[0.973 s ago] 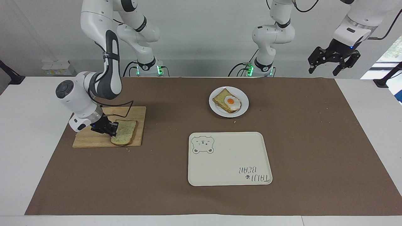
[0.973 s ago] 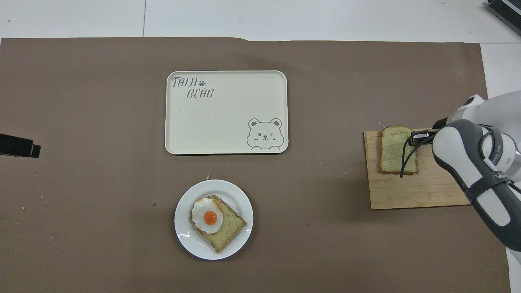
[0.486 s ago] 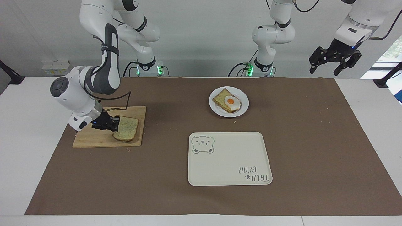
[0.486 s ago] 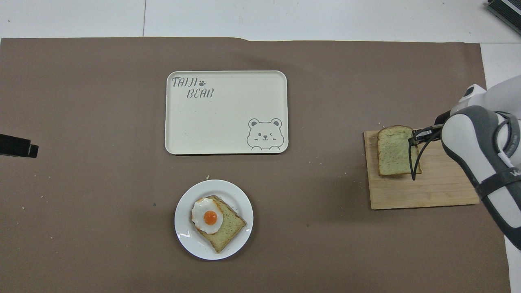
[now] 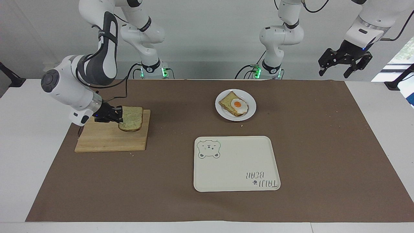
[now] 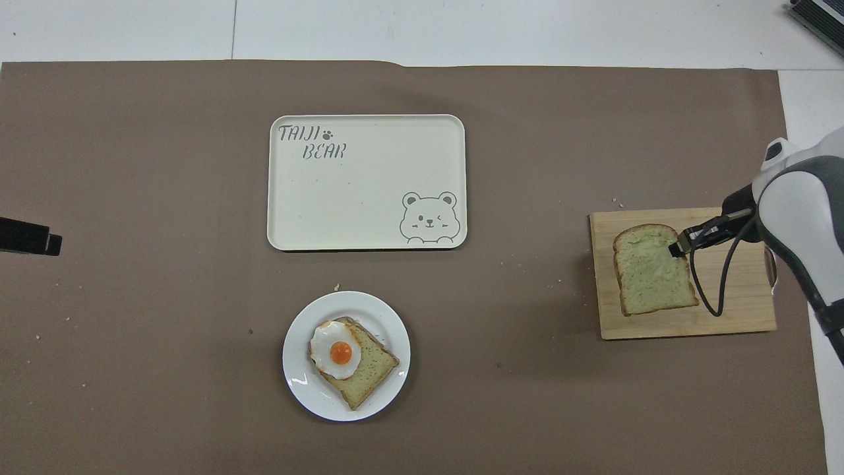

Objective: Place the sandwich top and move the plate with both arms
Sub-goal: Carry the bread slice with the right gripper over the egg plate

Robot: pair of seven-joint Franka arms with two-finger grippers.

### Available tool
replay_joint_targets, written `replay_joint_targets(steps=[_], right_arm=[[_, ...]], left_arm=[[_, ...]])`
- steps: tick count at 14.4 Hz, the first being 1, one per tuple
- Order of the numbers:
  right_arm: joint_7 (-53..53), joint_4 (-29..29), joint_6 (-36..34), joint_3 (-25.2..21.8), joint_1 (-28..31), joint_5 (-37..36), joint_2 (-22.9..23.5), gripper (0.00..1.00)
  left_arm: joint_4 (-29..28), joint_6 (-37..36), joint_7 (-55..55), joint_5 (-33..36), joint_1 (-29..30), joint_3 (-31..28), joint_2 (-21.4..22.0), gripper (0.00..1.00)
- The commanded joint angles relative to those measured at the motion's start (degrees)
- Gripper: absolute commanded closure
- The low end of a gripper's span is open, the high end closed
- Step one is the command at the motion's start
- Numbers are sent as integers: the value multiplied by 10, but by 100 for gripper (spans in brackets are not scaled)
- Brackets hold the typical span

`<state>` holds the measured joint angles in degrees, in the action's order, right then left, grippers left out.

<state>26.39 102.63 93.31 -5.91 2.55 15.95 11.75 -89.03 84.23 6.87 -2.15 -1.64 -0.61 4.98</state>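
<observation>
In the facing view, two white robot arms stand at the 12 o'clock edge of a table covered with brown paper. The right arm comes in from about 11 o'clock and bends down toward 9 o'clock. Its black pincer, the right gripper (image 5: 119, 116), is closed on one edge of the sandwich top (image 5: 131, 118), a light brown bread slice with a darker crust. The slice is lifted clear of the wooden cutting board (image 5: 106, 139) and hangs over the board, roughly level. The left gripper (image 5: 344, 63) waits high in the air at about 2 o'clock, over the table's corner at the left arm's end, its fingers spread wide and holding nothing. Near the picture's centre, slightly toward 12 o'clock, sits the plate (image 5: 250, 111), small, round and white, carrying a bread slice (image 5: 227, 103) topped with a fried egg (image 5: 239, 106). A cream tray (image 5: 236, 171) with a bear drawing lies just toward 6 o'clock of the plate, farther from the robots.

In the overhead view, the right gripper (image 6: 679, 249) enters at 3 o'clock, clamped on the edge of the sandwich top (image 6: 653, 270), which covers part of the cutting board (image 6: 738, 310). The plate (image 6: 389, 389) lies toward 6 o'clock with its egg (image 6: 335, 349) and bread slice (image 6: 369, 376); the tray (image 6: 366, 198) sits just toward 12 o'clock of it. At 9 o'clock only a dark tip shows, and I cannot tell what it is.
</observation>
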Motion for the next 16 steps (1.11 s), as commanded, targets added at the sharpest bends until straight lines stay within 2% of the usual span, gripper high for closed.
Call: replay_joint_targets(steps=[1,8,12,16], right_arm=[[-42,20,-28,10,-20,31,-18,100],[-175,43,-16,11,-126,87,-34,100],[-257,43,36,11,-211,97,-35,100],[-326,49,89,11,-270,123,-40,100]], left_arm=[[-14,1,-1,-7,8,3,11,0],[-14,1,-1,-7,8,3,11,0],[-14,1,-1,-7,8,3,11,0],[-14,1,-1,-7,8,3,11,0]])
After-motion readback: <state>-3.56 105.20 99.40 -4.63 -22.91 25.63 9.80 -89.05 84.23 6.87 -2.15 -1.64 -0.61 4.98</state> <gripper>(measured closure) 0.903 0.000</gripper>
